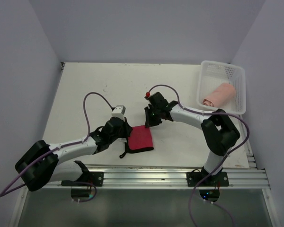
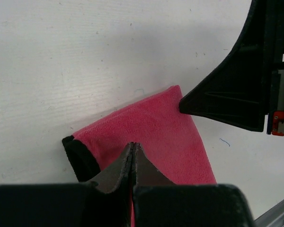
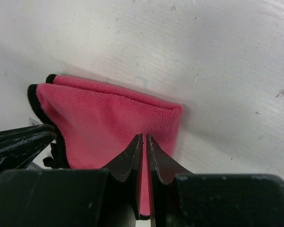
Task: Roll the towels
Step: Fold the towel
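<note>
The red cloth with dark trim lies folded on the table in front of the arms. It fills part of the left wrist view and the right wrist view. My left gripper is at its far left edge, jaws pressed together with a sliver of red between them. My right gripper is at its far right corner, shut just above the cloth. The salmon-pink towel lies rolled in the basket.
The white perforated basket stands at the back right. A metal rail runs along the near table edge. Walls close in the left, back and right sides. The two grippers are a few centimetres apart.
</note>
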Controlling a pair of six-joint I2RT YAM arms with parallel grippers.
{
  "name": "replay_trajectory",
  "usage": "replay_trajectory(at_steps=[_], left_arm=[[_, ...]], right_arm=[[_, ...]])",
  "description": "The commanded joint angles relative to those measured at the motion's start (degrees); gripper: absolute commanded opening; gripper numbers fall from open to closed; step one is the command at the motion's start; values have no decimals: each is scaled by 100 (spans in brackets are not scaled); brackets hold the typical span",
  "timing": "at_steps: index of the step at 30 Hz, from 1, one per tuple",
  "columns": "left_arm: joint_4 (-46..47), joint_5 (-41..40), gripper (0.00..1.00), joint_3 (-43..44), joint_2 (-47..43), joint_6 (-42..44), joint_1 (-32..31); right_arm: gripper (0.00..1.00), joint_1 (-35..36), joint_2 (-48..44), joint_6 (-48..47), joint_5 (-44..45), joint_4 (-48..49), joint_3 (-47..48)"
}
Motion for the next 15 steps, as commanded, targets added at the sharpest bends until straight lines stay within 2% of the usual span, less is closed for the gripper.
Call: replay_trajectory(at_steps=[1,8,15], left_arm=[[549,-9,0,-147,134,87,-7],[479,-606,0,-429,784,140,-16],[426,-660,0,-525,926,43,-7]], right_arm=[[11,-59,188,-14,-132,313,14],[10,-156,619,-32,-132,427,14],[10,-173,628,-49,-132,436,-13]])
